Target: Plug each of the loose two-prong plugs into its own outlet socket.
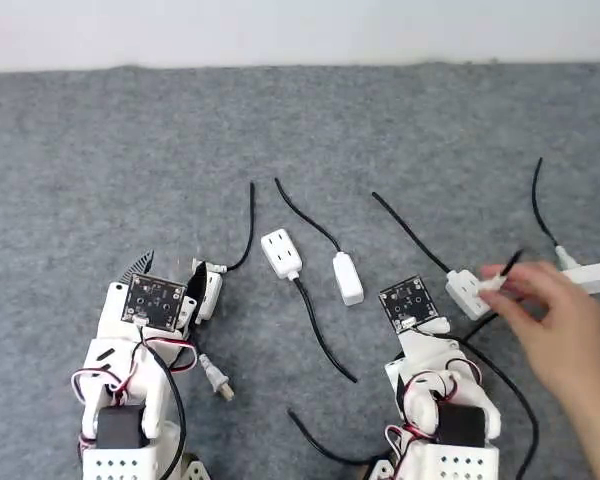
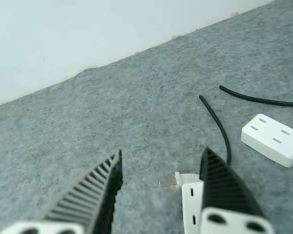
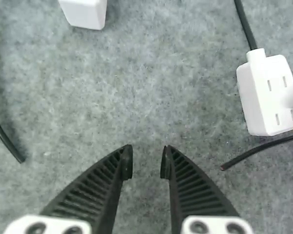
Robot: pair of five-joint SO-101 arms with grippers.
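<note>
My left gripper stands open near the left front of the mat. A white socket piece with a black cord lies against its inner finger, a metal prong showing at its end. A second white socket lies toward the middle, and another white socket lies beside it. My right gripper hovers open by a narrow gap, holding nothing. A fourth socket lies beside it. A person's hand holds a plug at this socket's face.
A loose two-prong plug lies beside the left arm's base. Another white plug with a black cord rests at the far right. Black cords trail across the grey mat. A pale wall borders the far edge.
</note>
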